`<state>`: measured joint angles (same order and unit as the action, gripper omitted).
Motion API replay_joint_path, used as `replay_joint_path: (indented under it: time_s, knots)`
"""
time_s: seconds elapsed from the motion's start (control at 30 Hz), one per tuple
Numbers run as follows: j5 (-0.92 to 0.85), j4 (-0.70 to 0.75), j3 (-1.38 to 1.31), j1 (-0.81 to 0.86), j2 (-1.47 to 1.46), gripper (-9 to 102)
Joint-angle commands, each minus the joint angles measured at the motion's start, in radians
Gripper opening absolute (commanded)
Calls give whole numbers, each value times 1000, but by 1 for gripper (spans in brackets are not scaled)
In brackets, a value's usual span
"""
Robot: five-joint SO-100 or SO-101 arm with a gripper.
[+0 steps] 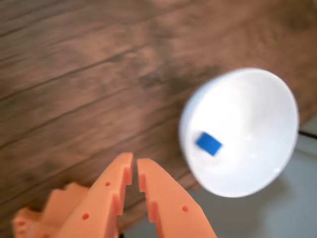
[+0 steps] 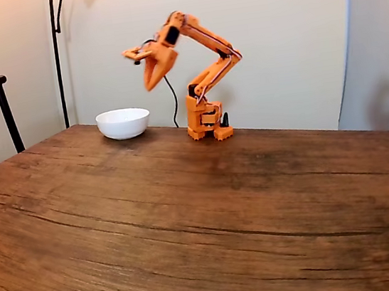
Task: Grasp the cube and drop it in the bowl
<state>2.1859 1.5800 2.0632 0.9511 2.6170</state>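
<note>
Though the tiny solid blue cube [image 1: 208, 144] already lies inside the smooth white bowl [image 1: 277, 99], centre right, it is judged light, rigid, best pinched across flat faces; the orange pincer [image 1: 134, 165], lower left, is nearly closed, empty.

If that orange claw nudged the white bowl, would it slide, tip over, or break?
The white bowl looks wide and shallow, so it would probably slide on the smooth wooden table rather than tip. Its glossy, hard-looking surface suggests ceramic or plastic; if ceramic, a fall could chip it. The blue cube inside would likely skid around.
</note>
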Motion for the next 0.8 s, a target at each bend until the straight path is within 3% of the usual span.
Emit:
replay_joint_path:
  time_s: [0.0, 0.33, 0.53, 0.77]
  knots:
    - [-95, 48, 23, -104, 91, -1]
    - [-342, 63, 232, -503, 471, -1]
    - [-365, 48, 374, -687, 707, -1]
    - [-370, -35, 505, -902, 707, -1]
